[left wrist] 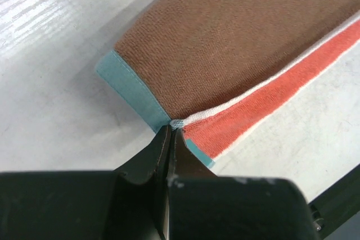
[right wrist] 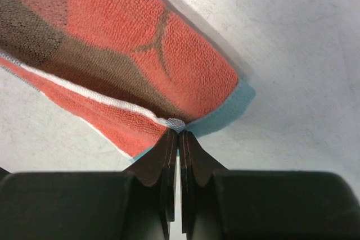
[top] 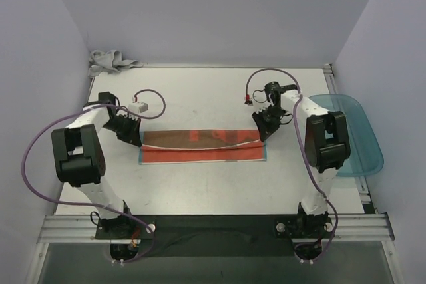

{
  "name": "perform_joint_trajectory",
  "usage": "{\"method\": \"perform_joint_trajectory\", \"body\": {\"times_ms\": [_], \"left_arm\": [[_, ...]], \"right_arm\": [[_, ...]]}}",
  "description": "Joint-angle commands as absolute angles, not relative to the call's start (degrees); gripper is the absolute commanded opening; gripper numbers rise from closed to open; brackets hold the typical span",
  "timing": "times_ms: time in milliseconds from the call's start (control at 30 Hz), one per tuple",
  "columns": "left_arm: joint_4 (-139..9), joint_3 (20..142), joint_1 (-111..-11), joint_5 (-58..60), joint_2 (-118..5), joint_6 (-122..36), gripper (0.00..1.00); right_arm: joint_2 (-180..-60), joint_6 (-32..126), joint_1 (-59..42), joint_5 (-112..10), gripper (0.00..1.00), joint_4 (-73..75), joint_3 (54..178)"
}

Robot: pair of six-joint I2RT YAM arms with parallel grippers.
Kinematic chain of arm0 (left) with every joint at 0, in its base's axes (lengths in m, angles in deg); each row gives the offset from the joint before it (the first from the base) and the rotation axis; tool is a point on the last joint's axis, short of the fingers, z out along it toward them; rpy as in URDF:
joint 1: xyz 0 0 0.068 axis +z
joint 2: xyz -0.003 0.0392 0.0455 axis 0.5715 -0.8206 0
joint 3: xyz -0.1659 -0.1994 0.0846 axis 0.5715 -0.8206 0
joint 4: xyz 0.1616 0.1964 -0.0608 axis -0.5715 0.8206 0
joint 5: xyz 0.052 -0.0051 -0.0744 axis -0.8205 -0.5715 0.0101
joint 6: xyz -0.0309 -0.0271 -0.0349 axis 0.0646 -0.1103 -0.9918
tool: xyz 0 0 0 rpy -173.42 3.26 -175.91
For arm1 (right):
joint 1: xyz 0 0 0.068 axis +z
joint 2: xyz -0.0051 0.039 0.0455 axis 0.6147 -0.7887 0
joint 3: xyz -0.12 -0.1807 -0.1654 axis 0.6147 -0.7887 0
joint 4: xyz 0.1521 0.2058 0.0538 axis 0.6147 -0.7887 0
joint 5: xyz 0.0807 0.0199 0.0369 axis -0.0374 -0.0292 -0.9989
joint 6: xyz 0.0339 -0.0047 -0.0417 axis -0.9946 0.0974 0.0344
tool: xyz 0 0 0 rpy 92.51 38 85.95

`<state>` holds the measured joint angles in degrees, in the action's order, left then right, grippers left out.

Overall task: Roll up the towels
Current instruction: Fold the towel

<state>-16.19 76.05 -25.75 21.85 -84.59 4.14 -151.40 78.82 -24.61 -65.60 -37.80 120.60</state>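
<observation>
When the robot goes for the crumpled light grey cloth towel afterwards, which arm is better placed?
Probably left. The crumpled light grey cloth towel lies at the far left corner, nearer the left hand. The right hand is across the table, and both hands pinch corners of the folded rust-brown cloth towel.

Top camera looks down; wrist cameras closely face the towel (top: pixel 200 147).

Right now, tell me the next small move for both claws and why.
Likely carry the pinched edge nearer: left claw and right claw are shut on the folded layer of the rust-brown towel, and an orange strip lies uncovered along its near side.
</observation>
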Motion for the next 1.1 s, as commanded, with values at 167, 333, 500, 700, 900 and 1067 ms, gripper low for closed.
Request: {"method": "perform_joint_trajectory", "body": {"times_ms": [167, 333, 500, 700, 900, 1067], "left_arm": [[-6.01, 77.06, -25.89, 24.94, -76.06, 10.74, 0.00], [-4.41, 72.93, -26.07, 24.32, -75.53, 13.74, 0.00], [-7.48, 70.99, -27.03, 22.57, -80.00, 11.38, 0.00], [-12.15, 70.02, -27.03, 20.63, -83.26, 9.17, 0.00], [-12.50, 69.23, -26.86, 19.84, -81.95, 9.96, 0.11], [-11.01, 68.97, -26.86, 21.68, -78.96, 10.40, 0.21]], "right_arm": [[-143.92, 78.54, -25.36, -65.38, 0.00, -42.59, 121.12], [-146.02, 78.63, -25.28, -64.24, 0.00, -42.50, 120.33], [-149.72, 78.45, -25.28, -63.89, 0.00, -42.07, 120.77], [-152.71, 78.37, -25.19, -64.06, 0.00, -41.45, 120.51], [-151.31, 78.81, -25.28, -64.59, 0.00, -41.63, 119.63], [-147.80, 79.60, -25.28, -65.99, 0.00, -42.24, 118.75]]}}
